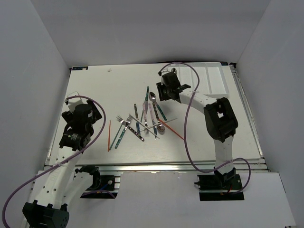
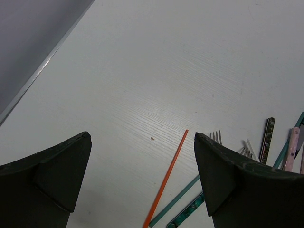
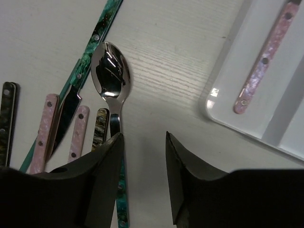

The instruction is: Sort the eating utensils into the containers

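Note:
The eating utensils lie in a loose pile (image 1: 145, 118) at mid-table, with an orange chopstick (image 1: 109, 135) off to its left. The white tray of containers (image 1: 213, 78) sits at the back right; one pink-handled utensil (image 3: 266, 61) lies in a slot. My right gripper (image 3: 145, 137) hovers low at the pile's far end, jaws partly apart with only bare table between them. A silver spoon (image 3: 110, 71) with a teal handle lies along its left finger (image 3: 107, 166). My left gripper (image 2: 142, 137) is open wide high over the table, left of the orange chopstick (image 2: 168, 178), holding nothing.
Pink handles (image 3: 45, 128) and a green-handled knife (image 3: 102, 23) lie left of the spoon. Fork tines (image 2: 216, 136) and a thin teal stick (image 2: 178, 202) lie right of the orange chopstick. White walls enclose the table; the tray's corner (image 3: 223, 114) is close to my right gripper.

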### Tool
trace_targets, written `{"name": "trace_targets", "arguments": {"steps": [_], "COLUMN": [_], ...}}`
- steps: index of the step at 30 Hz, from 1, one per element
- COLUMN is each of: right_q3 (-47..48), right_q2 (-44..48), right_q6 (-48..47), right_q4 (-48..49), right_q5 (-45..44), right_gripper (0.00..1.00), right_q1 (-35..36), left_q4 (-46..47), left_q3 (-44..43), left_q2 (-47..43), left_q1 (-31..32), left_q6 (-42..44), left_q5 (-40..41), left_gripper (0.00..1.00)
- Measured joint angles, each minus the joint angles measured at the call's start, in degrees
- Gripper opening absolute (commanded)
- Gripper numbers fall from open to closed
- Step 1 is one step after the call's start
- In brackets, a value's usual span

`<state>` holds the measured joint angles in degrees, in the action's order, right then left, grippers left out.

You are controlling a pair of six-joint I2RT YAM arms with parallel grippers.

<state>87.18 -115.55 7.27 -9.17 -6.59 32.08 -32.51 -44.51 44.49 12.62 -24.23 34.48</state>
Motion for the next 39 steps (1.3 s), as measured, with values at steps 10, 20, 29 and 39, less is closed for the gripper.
{"name": "trace_targets", "arguments": {"steps": [10, 20, 29, 39], "right_q3": [5.2, 5.4, 4.1, 5.9], "right_q2": [-8.9, -10.1, -9.6, -9.5], "right_q6": [-1.1, -0.8, 1.1, 1.7], "right_q4": [-5.0, -6.0, -4.8, -8.0], "right_q5": [-1.3, -2.1, -3.1, -8.8], "right_gripper": [0.43, 0.34, 0.00, 0.00], "right_q1": [3.7, 4.6, 4.7, 4.7], "left_q4": [0.0, 0.0, 0.0, 0.0], "left_q3": [0.0, 0.0, 0.0, 0.0], "left_q2": [0.0, 0.0, 0.0, 0.0], "left_q1": [0.0, 0.0, 0.0, 0.0], "left_q6": [0.0, 0.0, 0.0, 0.0], "left_q5": [-0.2, -0.5, -0.7, -0.9], "left_gripper": [0.98, 0.98, 0.98, 0.98]}}
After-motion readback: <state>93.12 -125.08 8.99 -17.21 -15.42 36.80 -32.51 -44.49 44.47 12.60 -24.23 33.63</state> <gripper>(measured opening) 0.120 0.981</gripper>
